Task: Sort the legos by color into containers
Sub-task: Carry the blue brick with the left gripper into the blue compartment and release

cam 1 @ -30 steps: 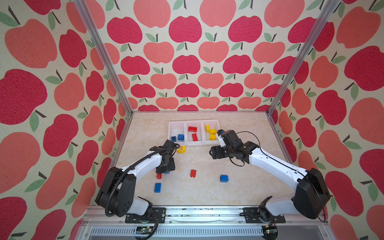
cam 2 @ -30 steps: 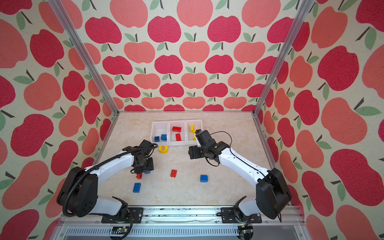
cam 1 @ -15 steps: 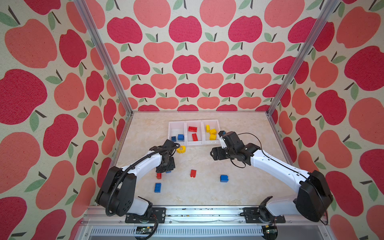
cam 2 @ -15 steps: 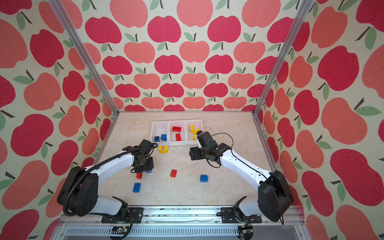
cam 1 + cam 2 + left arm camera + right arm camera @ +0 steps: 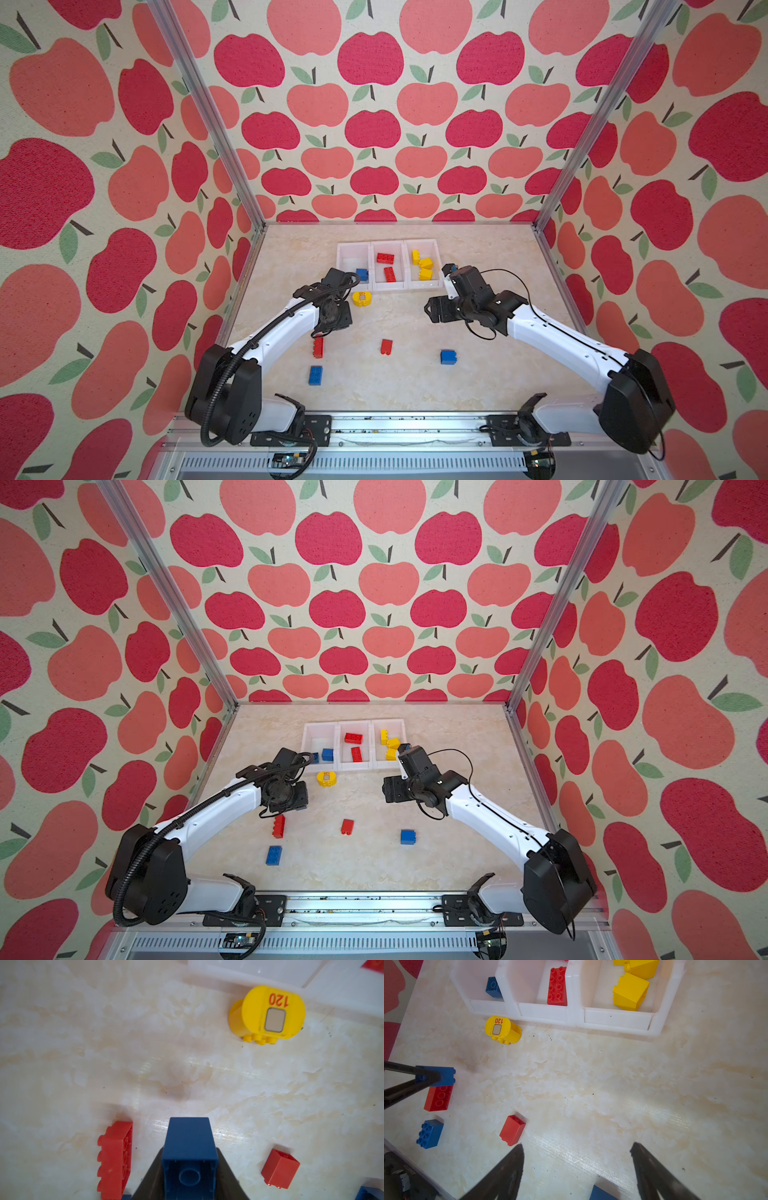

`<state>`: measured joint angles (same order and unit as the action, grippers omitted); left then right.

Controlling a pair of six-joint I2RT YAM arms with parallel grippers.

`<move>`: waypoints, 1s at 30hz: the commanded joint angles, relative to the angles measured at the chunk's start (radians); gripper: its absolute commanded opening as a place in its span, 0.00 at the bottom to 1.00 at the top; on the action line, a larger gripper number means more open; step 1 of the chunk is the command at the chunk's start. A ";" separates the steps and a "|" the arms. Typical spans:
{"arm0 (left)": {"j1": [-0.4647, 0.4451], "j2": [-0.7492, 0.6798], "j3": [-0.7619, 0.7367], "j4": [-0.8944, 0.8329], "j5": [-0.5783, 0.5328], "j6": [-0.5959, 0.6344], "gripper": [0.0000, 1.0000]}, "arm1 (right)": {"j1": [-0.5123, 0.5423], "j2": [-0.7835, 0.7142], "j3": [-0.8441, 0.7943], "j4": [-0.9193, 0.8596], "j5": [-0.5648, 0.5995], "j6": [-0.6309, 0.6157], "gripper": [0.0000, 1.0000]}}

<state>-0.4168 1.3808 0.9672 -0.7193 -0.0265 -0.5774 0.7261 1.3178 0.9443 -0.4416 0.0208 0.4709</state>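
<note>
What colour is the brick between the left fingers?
The brick is blue; the left wrist view shows it best.

Three walls (image 5: 370, 124) papered in cream with red and coral apples and green leaves enclose the cell. Silvery metal posts (image 5: 210, 116) stand in the two back corners. The tabletop (image 5: 478, 249) is glossy cream marble-look, evenly lit with soft highlights. A metal rail (image 5: 395, 428) runs along its front edge.

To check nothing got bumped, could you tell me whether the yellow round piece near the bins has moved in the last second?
No. The yellow round piece lies just in front of the bins, as before.
</note>
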 commanded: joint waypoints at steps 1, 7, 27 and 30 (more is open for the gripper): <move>0.019 0.016 0.092 0.012 -0.043 0.067 0.28 | -0.007 -0.038 -0.027 -0.008 0.019 0.028 0.84; 0.048 0.101 0.232 0.104 -0.061 0.153 0.28 | -0.011 -0.062 -0.042 -0.019 0.024 0.029 0.84; 0.120 0.545 0.621 0.254 -0.059 0.298 0.27 | -0.034 -0.111 -0.047 -0.071 0.042 0.021 0.85; 0.124 0.595 0.651 0.262 -0.071 0.304 0.27 | -0.036 -0.118 -0.050 -0.075 0.044 0.023 0.85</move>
<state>-0.2989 1.9392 1.5738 -0.4751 -0.0715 -0.2977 0.6971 1.2236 0.9142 -0.4824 0.0463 0.4816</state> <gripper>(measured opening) 0.346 0.853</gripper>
